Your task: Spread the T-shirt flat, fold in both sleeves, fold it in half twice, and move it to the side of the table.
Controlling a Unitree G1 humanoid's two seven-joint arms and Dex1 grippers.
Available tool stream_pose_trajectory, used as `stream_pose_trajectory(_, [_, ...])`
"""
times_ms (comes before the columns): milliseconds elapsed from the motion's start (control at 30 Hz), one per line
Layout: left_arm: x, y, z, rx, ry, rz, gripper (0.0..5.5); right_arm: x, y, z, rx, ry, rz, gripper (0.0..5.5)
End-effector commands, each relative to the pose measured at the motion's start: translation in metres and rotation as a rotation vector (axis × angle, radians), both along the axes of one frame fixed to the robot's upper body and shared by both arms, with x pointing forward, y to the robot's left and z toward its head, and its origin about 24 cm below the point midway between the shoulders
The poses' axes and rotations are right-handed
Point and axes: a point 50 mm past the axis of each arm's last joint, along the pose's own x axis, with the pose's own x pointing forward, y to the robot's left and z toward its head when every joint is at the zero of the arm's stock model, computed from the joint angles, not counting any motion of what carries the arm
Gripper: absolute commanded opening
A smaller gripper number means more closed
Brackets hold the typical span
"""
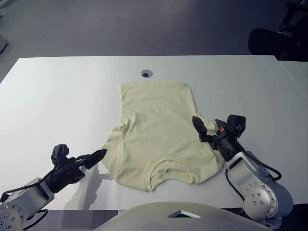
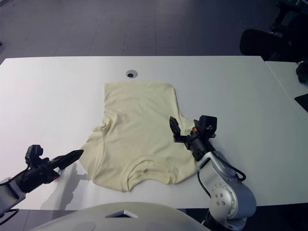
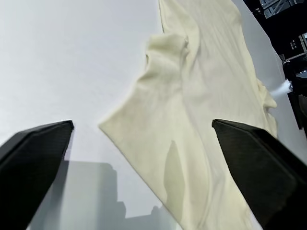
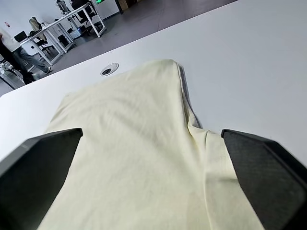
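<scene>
Judging sleeve fold as next: head view, T-shirt [image 1: 156, 134] lies spread on table [image 1: 57, 96], hem just short of cable port [image 1: 146, 73]; left wrist view, left gripper [image 3: 142, 123] wide open, empty, at sleeve corner [image 3: 109, 127] far from port; right wrist view, right gripper [image 4: 152, 131] likewise, so pinch sleeve edges only.

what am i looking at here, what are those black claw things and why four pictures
It is a humanoid robot with two arms, each ending in a two-fingered gripper. The two wide pictures come from cameras on its head, looking down over the arms. The two close ones come from each wrist, so the black wedges there are that gripper's own fingers. On the white table lies a pale yellow fabric T-shirt, collar toward the robot, near a small round port. The left gripper and right gripper are both open and hold nothing.
</scene>
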Motion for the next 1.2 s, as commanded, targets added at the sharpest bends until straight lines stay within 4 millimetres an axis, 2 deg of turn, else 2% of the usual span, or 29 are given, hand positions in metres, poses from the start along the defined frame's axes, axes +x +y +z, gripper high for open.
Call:
stream_pose_trajectory(33, [-0.010, -0.009, -0.024, -0.014, 0.118, 0.039, 4.50, -0.003, 0.011, -0.005, 0.148, 0.034, -0.037, 5.40])
stream_pose_trajectory(333, [-0.007, -0.019, -0.036, -0.041, 0.104, 0.078, 2.77, 0.003, 0.009, -0.004, 0.133, 0.037, -0.004, 5.40])
stream_pose_trajectory(700, [-0.006, -0.007, -0.045, -0.005, 0.118, 0.139, 0.86, 0.006, 0.010, -0.006, 0.122, 0.039, 0.004, 5.40])
stream_pose_trajectory(833, [0.001, 0.004, -0.051, 0.087, 0.140, 0.165, 0.15, 0.007, 0.009, -0.006, 0.120, 0.039, -0.004, 5.40])
stream_pose_trajectory(1033, [0.012, 0.030, -0.056, 0.198, 0.156, 0.292, 0.04, 0.008, 0.004, -0.009, 0.100, 0.043, -0.035, 5.40])
stream_pose_trajectory(1200, [0.021, 0.031, -0.048, 0.215, 0.125, 0.307, 0.04, 0.010, 0.000, -0.009, 0.095, 0.032, -0.066, 5.40])
